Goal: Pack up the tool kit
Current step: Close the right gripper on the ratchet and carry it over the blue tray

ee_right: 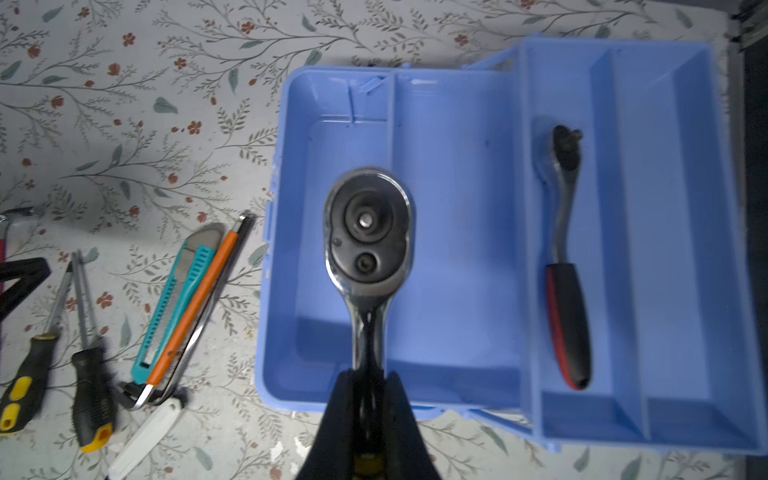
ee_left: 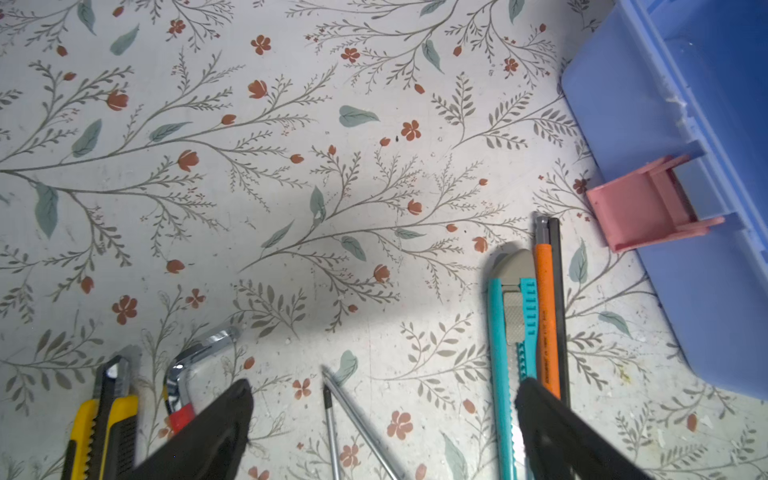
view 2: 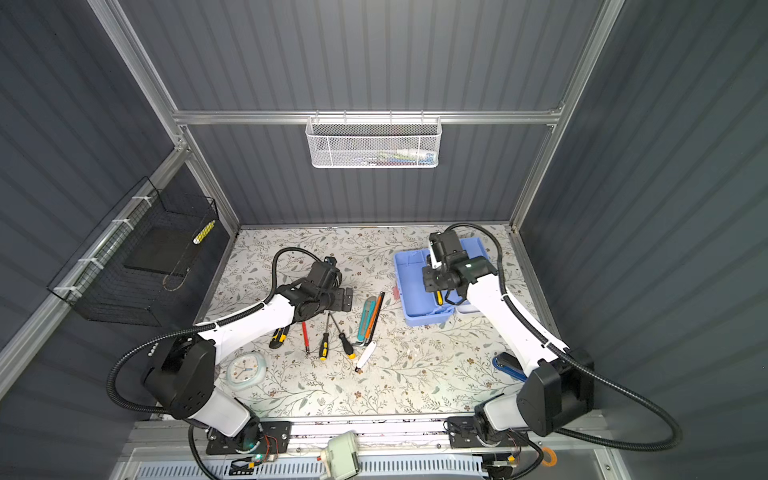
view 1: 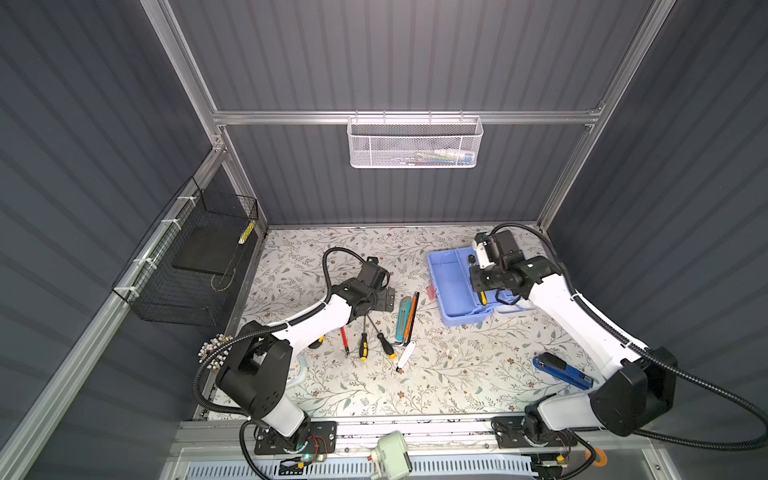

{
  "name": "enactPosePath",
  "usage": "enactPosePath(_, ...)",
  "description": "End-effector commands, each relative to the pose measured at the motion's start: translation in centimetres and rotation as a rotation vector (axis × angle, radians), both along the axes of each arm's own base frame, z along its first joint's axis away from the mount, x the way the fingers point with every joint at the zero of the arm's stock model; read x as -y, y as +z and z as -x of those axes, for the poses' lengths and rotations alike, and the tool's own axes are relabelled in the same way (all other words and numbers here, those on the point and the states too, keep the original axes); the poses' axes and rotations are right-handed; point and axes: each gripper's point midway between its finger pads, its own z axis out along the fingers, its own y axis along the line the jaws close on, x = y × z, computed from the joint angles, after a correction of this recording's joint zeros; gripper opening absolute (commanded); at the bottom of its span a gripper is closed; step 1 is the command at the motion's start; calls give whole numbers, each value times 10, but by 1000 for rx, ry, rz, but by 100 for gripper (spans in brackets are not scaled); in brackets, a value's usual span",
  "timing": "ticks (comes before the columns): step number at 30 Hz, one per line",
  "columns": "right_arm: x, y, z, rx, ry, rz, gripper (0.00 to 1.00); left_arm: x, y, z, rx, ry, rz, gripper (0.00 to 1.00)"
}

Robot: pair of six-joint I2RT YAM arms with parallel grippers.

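Note:
The tool kit (view 1: 451, 282) stands open at the back right, a light blue box with its trays spread and a pink latch (ee_left: 640, 208). My right gripper (ee_right: 368, 378) is shut on the handle of a chrome ratchet (ee_right: 368, 224), held above the box's deep compartment. A red-and-black ratchet (ee_right: 567, 291) lies in the raised tray. My left gripper (ee_left: 384, 388) hangs open just above the loose tools: a teal utility knife (ee_left: 511, 332), an orange-sleeved hex key (ee_left: 546, 316), two black-yellow screwdrivers (view 1: 363, 347), a red hex key (ee_left: 183, 374) and a yellow utility knife (ee_left: 104, 428).
A blue stapler (view 1: 561, 370) lies front right beside the right arm. A round clock (view 2: 245, 370) sits front left by the left arm. A white mesh basket (view 1: 415, 143) hangs on the back rail, and a black wire basket (view 1: 195, 266) on the left wall.

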Motion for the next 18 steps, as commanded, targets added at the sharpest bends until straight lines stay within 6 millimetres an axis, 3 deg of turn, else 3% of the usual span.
enactPosePath(1, 21, 21, -18, 71, 62, 45, 0, 8, 6, -9, 3, -40, 11, 100)
enactPosePath(9, 72, 9, -45, 45, 37, 125, 0, 11, 0, -21, -23, -62, 13, 100)
enactPosePath(18, 109, -16, -71, 21, 21, 218, 0, 3, -2, -25, -30, -45, 21, 100)
